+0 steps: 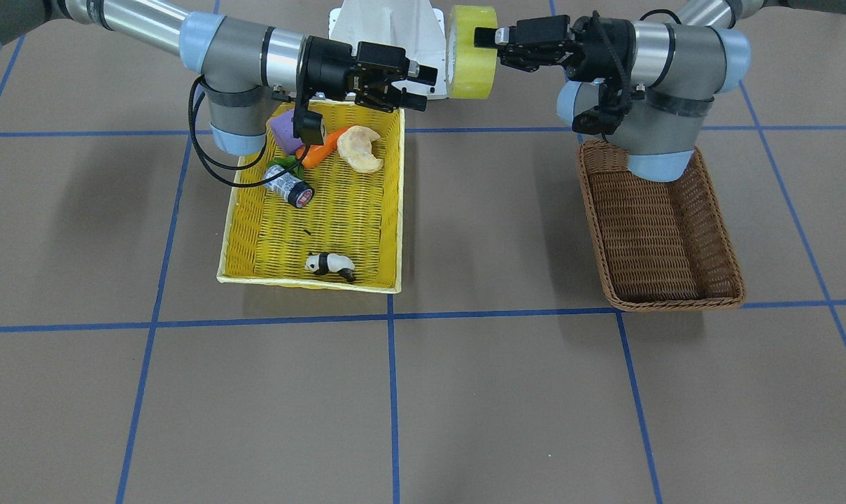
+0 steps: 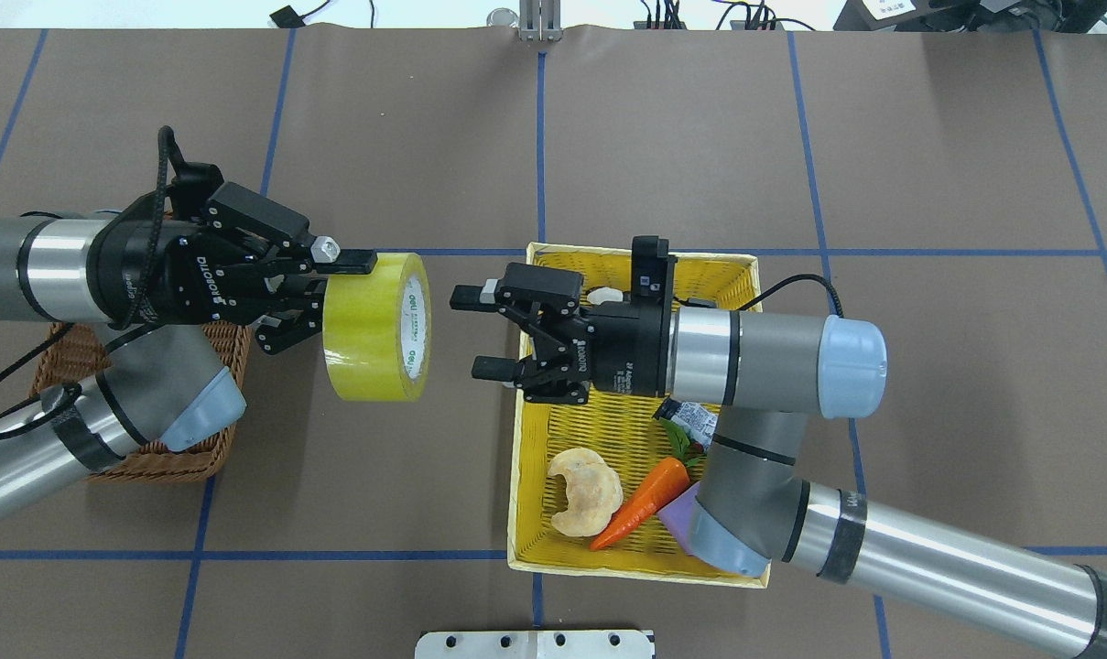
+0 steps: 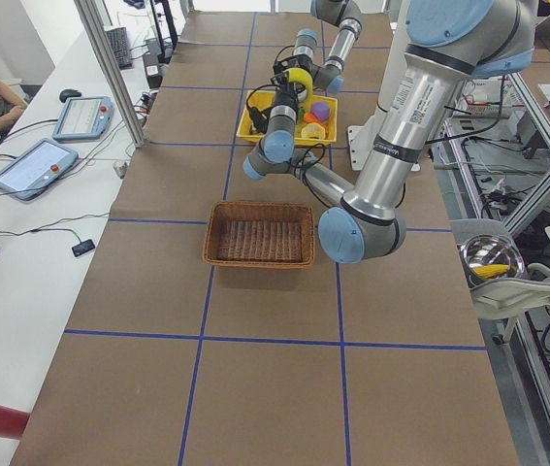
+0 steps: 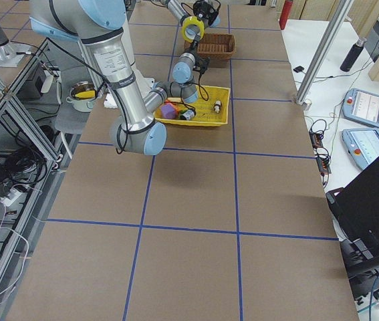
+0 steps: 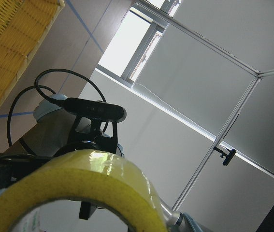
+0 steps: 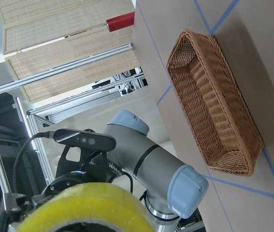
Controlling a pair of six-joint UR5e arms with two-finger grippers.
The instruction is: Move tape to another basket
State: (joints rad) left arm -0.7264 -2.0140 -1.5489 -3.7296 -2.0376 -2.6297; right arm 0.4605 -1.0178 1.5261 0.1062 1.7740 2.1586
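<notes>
**Item: tape** (image 2: 374, 327). Yellow roll, held clear of the table in the gap between the two baskets, its open core facing the right gripper.

**Left gripper** (image 2: 329, 291). Clamped on the roll's wall, one finger lying along the outer face. The grip's inner side was not visible.

**Right gripper** (image 2: 478, 332). Jaws spread and holding nothing. It pointed at the tape from just beside it without touching, and hung over the edge of the yellow basket (image 2: 608, 430).

**Brown basket** (image 1: 657, 238). Nothing showed in its visible part. It lay partly under the left arm, well apart from the yellow one.

**Also logged in the yellow basket:** carrot (image 2: 640, 502), small bottle, panda (image 1: 330, 264).

**Step, as judged:** carry stage. The tape was out of the yellow basket and in the left gripper alone, not yet over its destination.

**Next move, as judged:** swing the left arm back so the roll sits above the brown basket's floor, lower it inside the walls, then open. A roll set down on its edge could run off.
</notes>
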